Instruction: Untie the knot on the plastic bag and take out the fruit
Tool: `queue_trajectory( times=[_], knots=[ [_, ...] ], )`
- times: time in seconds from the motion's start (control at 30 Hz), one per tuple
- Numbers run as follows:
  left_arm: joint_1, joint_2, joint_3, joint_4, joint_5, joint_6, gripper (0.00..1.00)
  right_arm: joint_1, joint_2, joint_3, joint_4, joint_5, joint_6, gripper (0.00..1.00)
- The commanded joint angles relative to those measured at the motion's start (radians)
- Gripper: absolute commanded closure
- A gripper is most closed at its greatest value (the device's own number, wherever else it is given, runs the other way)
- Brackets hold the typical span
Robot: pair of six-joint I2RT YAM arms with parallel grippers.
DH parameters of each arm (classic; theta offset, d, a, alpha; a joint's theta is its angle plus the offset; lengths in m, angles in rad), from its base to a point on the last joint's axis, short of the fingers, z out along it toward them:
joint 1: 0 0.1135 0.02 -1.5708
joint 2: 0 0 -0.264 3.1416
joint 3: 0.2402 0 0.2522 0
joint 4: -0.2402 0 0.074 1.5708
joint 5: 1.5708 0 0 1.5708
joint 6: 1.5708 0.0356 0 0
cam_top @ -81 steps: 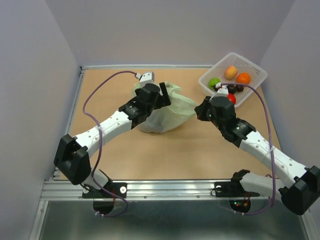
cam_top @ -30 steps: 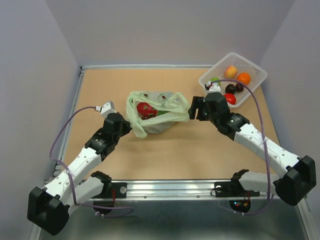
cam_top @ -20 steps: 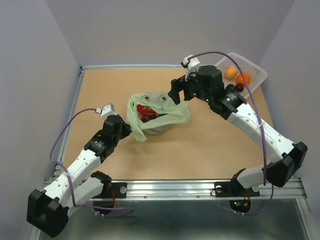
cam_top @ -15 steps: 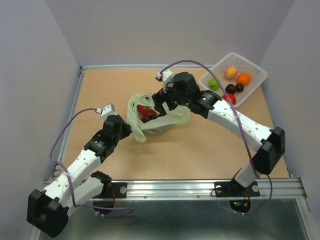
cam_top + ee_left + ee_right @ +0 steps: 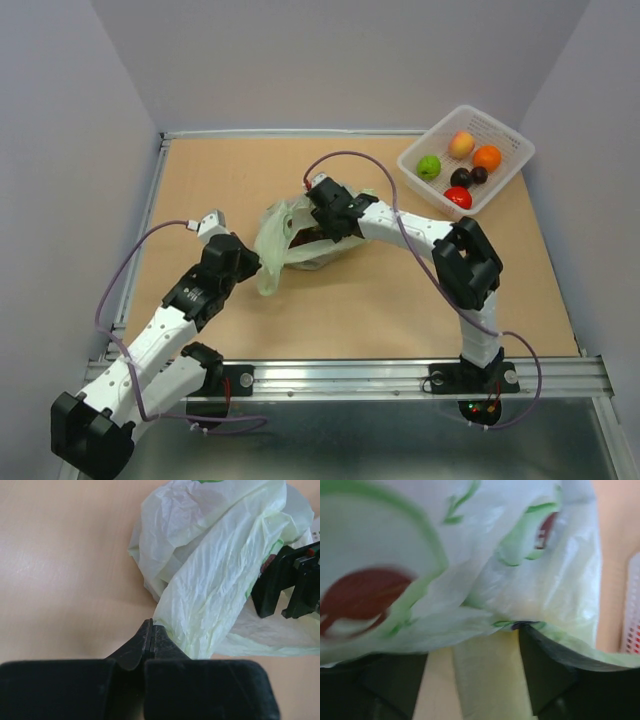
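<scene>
The pale green plastic bag (image 5: pixel 285 255) lies mid-table with its mouth pulled apart, and no knot shows in any view. My left gripper (image 5: pixel 250 262) is shut on a stretched handle strip of the bag (image 5: pixel 210 595), its jaws (image 5: pixel 151 626) pressed together at the strip's end. My right gripper (image 5: pixel 322 225) reaches down into the bag's mouth. Its fingers (image 5: pixel 267 592) stand apart, with printed bag film (image 5: pixel 445 555) draped over them. A pale yellow-green shape (image 5: pixel 485 680) sits between them, touching only the right one. The fruit is almost wholly hidden; a dark patch (image 5: pixel 303 241) shows under the gripper.
A white mesh basket (image 5: pixel 505 125) stands at the back right, holding small round green (image 5: pixel 428 166), peach (image 5: pixel 461 144), orange (image 5: pixel 487 157) and red (image 5: pixel 457 197) fruits. The right arm's elbow (image 5: pixel 465 265) stands over the table's middle right. Walls close in the sides and back.
The right arm shifted a little left over the bag, and its gripper dropped into the bag's mouth, covering the red fruit. The left gripper closed on the handle.
</scene>
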Motion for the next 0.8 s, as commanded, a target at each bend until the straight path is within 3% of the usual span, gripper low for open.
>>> queue_trajectory(
  times=[0.0,0.17,0.27,0.4,0.53,0.6,0.63,0.7,0.73,0.77],
  knots=[
    [0.005,-0.041,0.009,-0.033,-0.044,-0.029,1.0,-0.122,-0.052,0.078,0.007,0.196,0.159,0.44],
    [0.01,-0.049,0.013,-0.065,-0.077,-0.044,1.0,-0.294,-0.157,0.034,0.036,0.024,0.23,0.74],
    [0.027,-0.044,0.023,-0.091,-0.103,-0.035,1.0,-0.383,-0.241,-0.045,0.089,-0.261,0.221,0.97],
    [0.074,-0.028,0.052,-0.117,-0.113,-0.004,1.0,-0.457,-0.299,-0.137,0.142,-0.517,0.301,1.0],
    [0.085,0.003,0.11,-0.082,-0.083,0.085,1.0,-0.451,-0.327,-0.19,0.148,-0.625,0.318,0.99],
    [0.085,0.029,0.162,-0.062,-0.011,0.175,0.84,-0.437,-0.347,-0.22,0.161,-0.646,0.315,1.0],
    [0.084,0.037,0.182,-0.048,0.014,0.209,0.62,-0.431,-0.353,-0.227,0.166,-0.651,0.307,1.0],
    [0.081,0.048,0.246,-0.044,0.08,0.292,0.37,-0.406,-0.367,-0.243,0.174,-0.653,0.284,1.0],
    [0.076,0.046,0.269,-0.045,0.1,0.315,0.16,-0.399,-0.375,-0.249,0.175,-0.648,0.278,1.0],
    [0.073,0.045,0.317,-0.047,0.11,0.363,0.09,-0.391,-0.382,-0.255,0.183,-0.645,0.267,1.0]
  ],
)
